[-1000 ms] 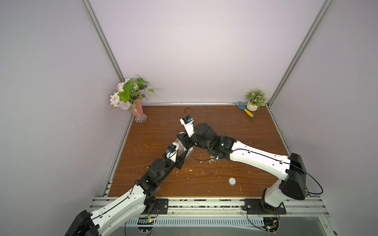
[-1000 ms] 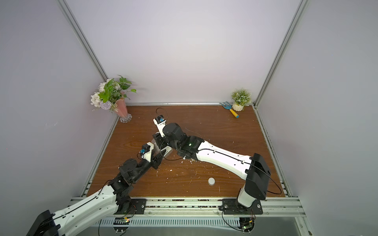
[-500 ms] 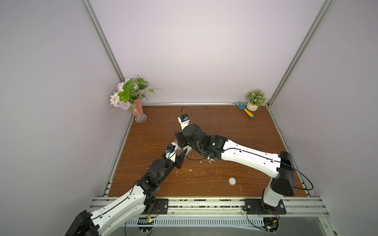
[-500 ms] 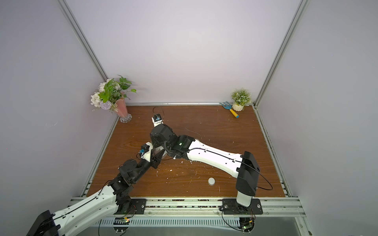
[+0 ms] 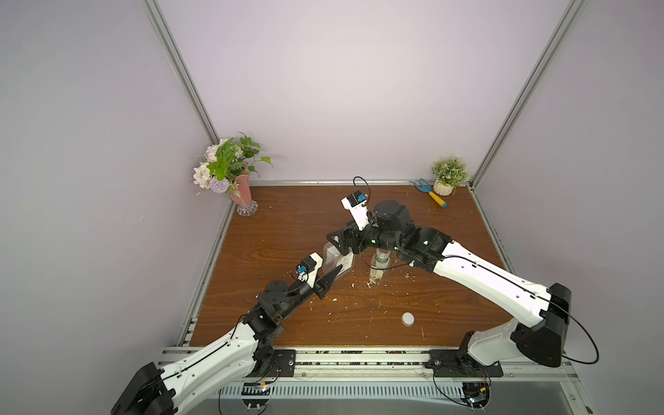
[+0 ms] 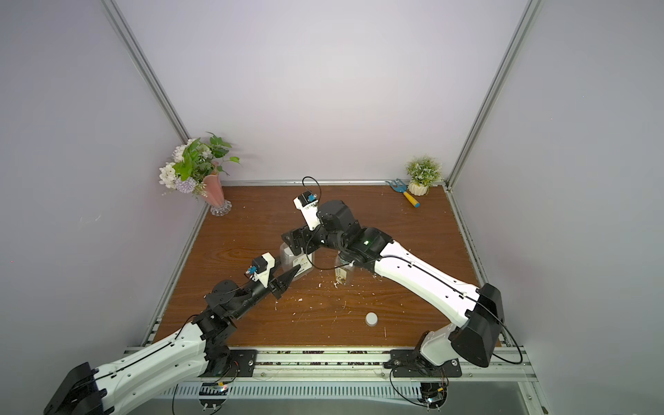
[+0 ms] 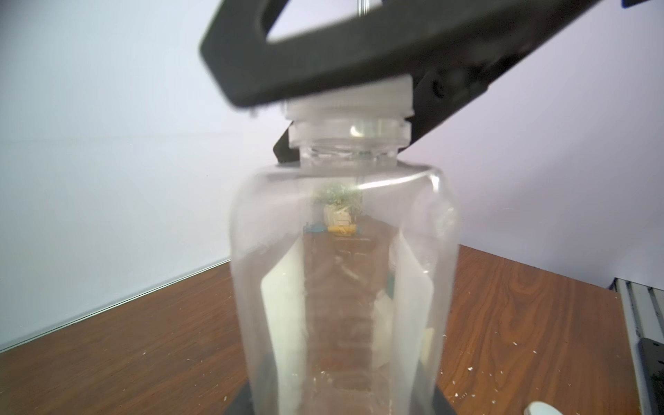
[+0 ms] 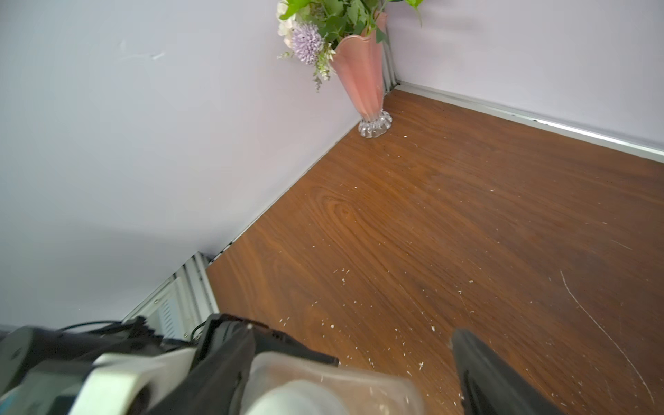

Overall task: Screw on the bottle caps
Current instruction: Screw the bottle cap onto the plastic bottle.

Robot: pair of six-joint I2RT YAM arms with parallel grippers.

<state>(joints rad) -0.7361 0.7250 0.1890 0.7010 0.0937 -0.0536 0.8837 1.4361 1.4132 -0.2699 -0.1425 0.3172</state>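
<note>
The squarish clear bottle (image 5: 331, 256) (image 6: 288, 256) is held above the wooden table, and my left gripper (image 5: 333, 275) (image 7: 345, 406) is shut on its lower body. A white cap (image 7: 348, 102) (image 8: 293, 399) sits on its neck. My right gripper (image 5: 341, 243) (image 8: 352, 332) hangs over that cap, open, its black fingers (image 7: 359, 54) on either side of it; one finger stands well clear. The round bottle (image 5: 377, 273) (image 6: 343, 276) stands just right of it, its top partly under the right arm. A loose white cap (image 5: 407, 318) (image 6: 371, 318) lies near the front.
A pink vase of flowers (image 5: 240, 194) (image 8: 363, 82) stands in the back left corner. In the back right corner are a small potted plant (image 5: 447, 176) and a blue and yellow garden fork (image 5: 431, 193). White crumbs litter the table. Walls close three sides.
My right gripper's jaws have spread apart around the cap, and its wrist has swung to the right. The left gripper and the squarish bottle have moved a little up and to the right.
</note>
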